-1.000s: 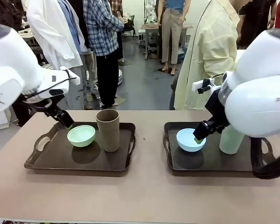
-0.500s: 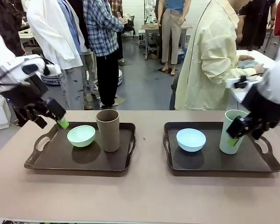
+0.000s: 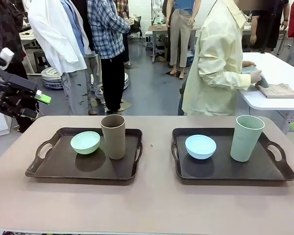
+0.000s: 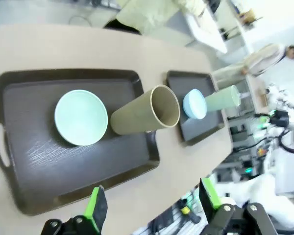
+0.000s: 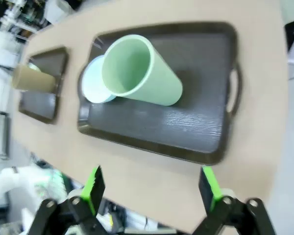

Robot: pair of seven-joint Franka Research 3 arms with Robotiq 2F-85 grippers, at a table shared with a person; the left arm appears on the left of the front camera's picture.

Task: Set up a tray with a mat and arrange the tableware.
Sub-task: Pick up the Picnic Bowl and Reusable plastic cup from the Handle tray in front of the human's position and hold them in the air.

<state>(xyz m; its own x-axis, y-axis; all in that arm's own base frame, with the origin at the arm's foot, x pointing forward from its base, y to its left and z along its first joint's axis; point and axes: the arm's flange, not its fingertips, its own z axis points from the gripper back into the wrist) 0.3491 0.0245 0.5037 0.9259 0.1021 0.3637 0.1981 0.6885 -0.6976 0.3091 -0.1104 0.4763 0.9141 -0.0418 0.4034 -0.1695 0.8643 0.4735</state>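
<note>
Tan tabletop (image 3: 147, 205): we see left gripper (image 4: 152, 208), right gripper (image 5: 151, 191) wide, empty. On it, tall brown matte plastic cup (image 3: 113, 135) upright, mint green small bowl (image 3: 85, 142) just beside. Likely light, stiff, slick; we'd pinch rims.

A tall brown matte cup (image 4: 137, 117) rises ahead of the left gripper (image 4: 152, 205), and a tall pale green cup (image 5: 147, 78) ahead of the right gripper (image 5: 149, 188). The tan tabletop (image 4: 186, 161) nearer each gripper lies bare.

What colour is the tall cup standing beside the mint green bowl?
The cup is brown; the front view shows it best.
</note>
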